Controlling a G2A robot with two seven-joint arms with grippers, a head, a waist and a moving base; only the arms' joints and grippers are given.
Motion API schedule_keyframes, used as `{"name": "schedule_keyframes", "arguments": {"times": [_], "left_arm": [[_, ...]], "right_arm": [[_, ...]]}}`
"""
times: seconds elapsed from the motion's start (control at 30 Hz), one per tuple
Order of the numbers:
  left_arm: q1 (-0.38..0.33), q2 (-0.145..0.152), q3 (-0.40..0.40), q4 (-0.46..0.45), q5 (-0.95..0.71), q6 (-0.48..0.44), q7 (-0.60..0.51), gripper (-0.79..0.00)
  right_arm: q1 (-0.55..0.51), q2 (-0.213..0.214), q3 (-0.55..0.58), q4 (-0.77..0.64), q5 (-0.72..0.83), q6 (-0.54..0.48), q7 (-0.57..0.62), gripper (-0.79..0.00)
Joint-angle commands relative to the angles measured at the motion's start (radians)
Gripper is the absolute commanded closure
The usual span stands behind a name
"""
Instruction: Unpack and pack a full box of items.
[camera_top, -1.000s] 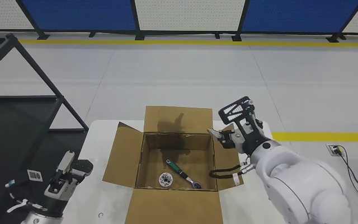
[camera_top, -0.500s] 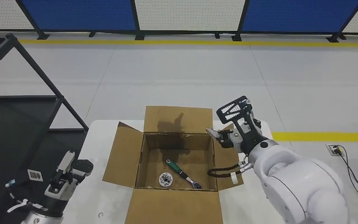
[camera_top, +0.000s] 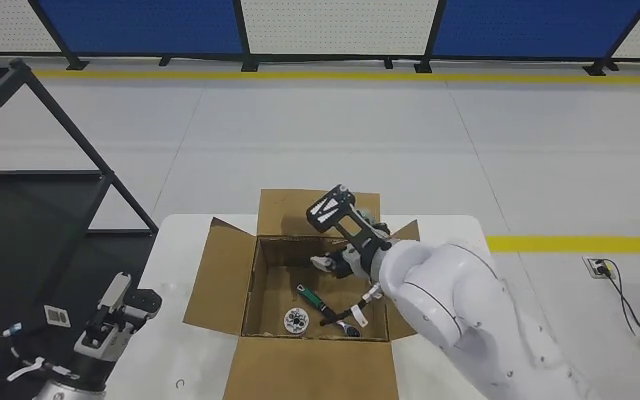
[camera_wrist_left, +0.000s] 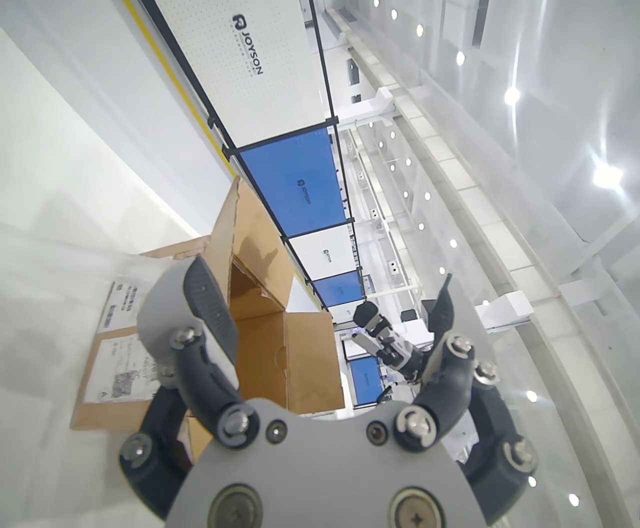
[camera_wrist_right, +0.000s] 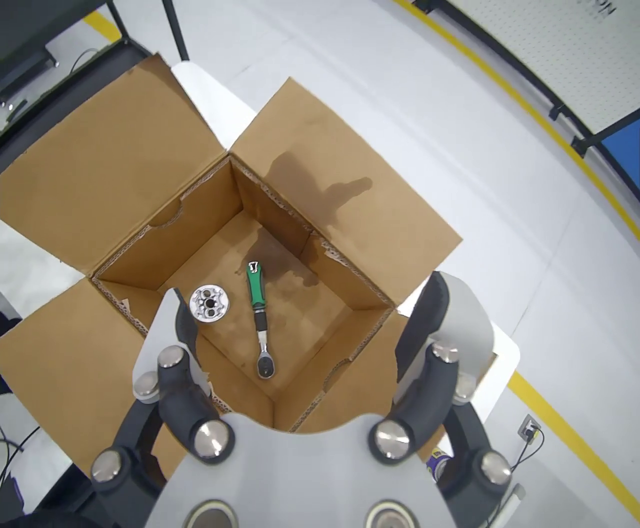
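Note:
An open cardboard box stands on the white table, all flaps folded out. On its floor lie a green-handled ratchet wrench and a round silver disc, side by side and apart. My right gripper hangs open above the box's inside, well over both items, with nothing between its fingers. My left gripper is open and empty at the table's left edge, outside the box.
A black metal rack stands left of the table. A small blue and yellow can sits on the table beside the box, under my right wrist. Bare tabletop lies left of the box.
My right arm has swung left from beside the box's right flap to over the box's inside. The left arm has shifted only slightly. Wrench and disc lie as before.

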Motion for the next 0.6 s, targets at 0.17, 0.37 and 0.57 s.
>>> {"name": "schedule_keyframes", "arguments": {"times": [0.17,0.37,0.57], "left_arm": [[0.016,0.001,-0.03,0.013,-0.049,0.01,0.015,-0.785],[0.016,0.001,-0.03,0.013,-0.049,0.01,0.015,-0.785],[0.016,0.001,-0.03,0.013,-0.049,0.01,0.015,-0.785]], "right_arm": [[0.069,-0.031,-0.062,0.107,0.071,0.053,0.03,-0.785],[0.069,-0.031,-0.062,0.107,0.071,0.053,0.03,-0.785],[0.065,-0.031,-0.063,0.107,0.071,0.05,0.023,-0.785]]}}
